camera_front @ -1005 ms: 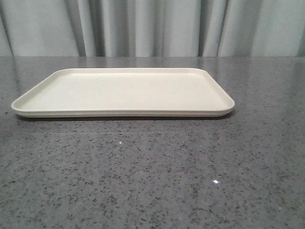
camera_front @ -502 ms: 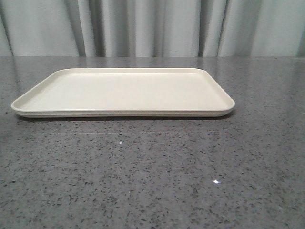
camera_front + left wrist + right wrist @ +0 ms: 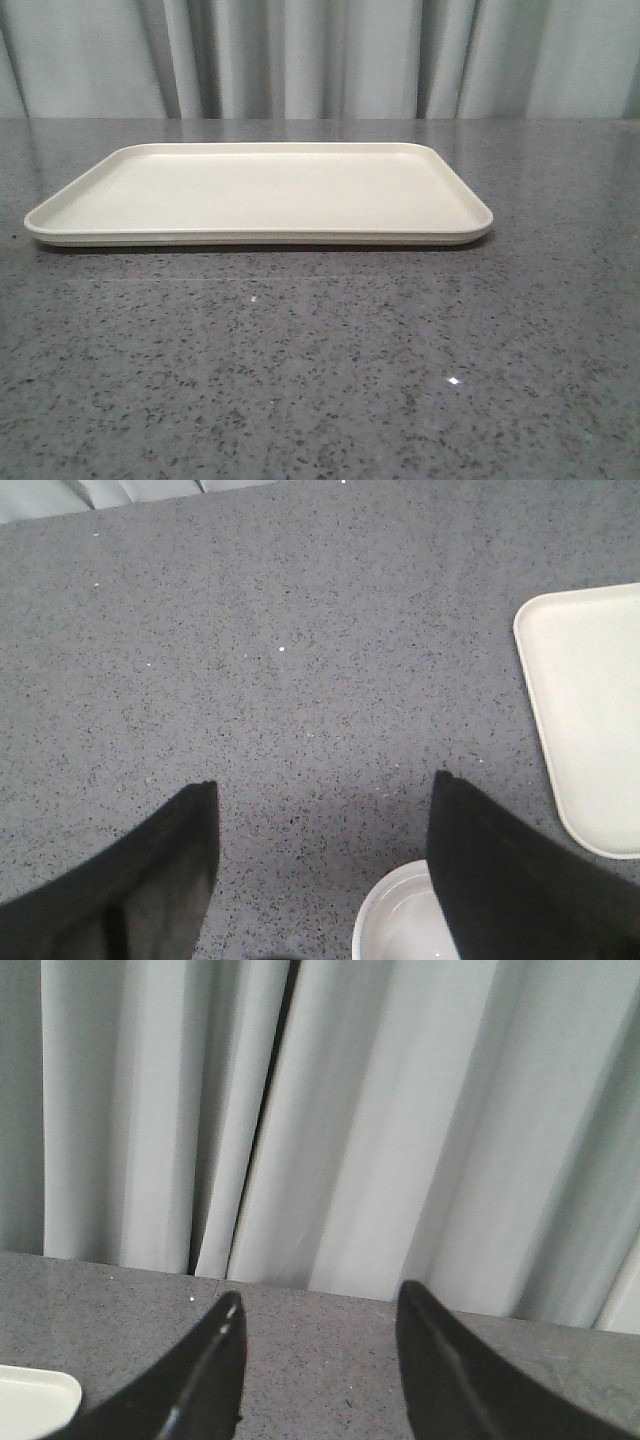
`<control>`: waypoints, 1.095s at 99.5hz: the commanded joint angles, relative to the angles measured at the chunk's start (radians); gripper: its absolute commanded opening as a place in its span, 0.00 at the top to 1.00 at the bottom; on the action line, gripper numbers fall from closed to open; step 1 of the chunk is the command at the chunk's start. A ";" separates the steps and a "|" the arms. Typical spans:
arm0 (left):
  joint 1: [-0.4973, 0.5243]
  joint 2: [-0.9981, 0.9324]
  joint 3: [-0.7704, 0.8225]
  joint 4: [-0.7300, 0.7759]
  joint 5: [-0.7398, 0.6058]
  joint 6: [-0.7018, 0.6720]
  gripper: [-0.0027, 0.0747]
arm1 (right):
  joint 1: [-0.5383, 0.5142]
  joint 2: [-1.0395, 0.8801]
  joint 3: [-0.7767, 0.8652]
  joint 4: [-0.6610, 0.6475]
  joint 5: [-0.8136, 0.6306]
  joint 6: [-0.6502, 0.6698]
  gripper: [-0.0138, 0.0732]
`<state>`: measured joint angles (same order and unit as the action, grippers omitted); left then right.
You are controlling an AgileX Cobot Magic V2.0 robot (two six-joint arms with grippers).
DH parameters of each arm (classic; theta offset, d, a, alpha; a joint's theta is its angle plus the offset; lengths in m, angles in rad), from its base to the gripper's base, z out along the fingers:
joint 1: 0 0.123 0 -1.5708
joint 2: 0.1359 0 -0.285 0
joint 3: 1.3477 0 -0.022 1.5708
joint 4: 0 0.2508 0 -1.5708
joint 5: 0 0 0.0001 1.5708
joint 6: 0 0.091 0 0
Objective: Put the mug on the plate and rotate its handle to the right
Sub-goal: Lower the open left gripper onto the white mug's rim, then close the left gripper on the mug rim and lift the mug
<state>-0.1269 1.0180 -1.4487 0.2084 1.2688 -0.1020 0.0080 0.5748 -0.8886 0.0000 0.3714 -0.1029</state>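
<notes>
While the plate point(image 3: 258, 195) is lying flat on the speckled grey table point(image 3: 320, 380) with nothing on it, the mug point(image 3: 405, 920) is sitting off the plate, on the table just beside one of the plate's rounded corners. Only part of the mug's white rim and inside is showing in the left wrist view, so its handle and printed face cannot be seen there, and the mug is not appearing in the front view at all. The left gripper point(image 3: 325, 790) is hovering near the plate's corner with its two black fingers point(image 3: 150, 880) spread wide apart and gripping nothing; one finger is partly covering the mug's rim in that view, though whether they are touching cannot be told. The right gripper point(image 3: 318, 1305) is pointing toward the grey curtain point(image 3: 330, 1110) behind the table, its fingers likewise parted and empty, with a corner of the plate just showing beside one of them.
</notes>
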 commanded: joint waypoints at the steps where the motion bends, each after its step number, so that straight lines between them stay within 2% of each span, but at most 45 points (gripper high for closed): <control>1: 0.000 0.000 -0.001 0.012 -0.005 0.001 0.40 | 0.000 0.011 -0.033 -0.010 -0.073 -0.008 0.41; 73: 0.000 0.026 0.285 -0.009 -0.005 0.014 0.40 | 0.000 0.012 -0.033 -0.010 -0.049 -0.008 0.41; 109: 0.000 0.037 0.340 -0.009 -0.006 0.019 0.40 | 0.000 0.012 -0.033 -0.010 -0.033 -0.008 0.41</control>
<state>-0.1269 1.0634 -1.1008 0.1919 1.2578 -0.0801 0.0080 0.5748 -0.8886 0.0000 0.4088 -0.1029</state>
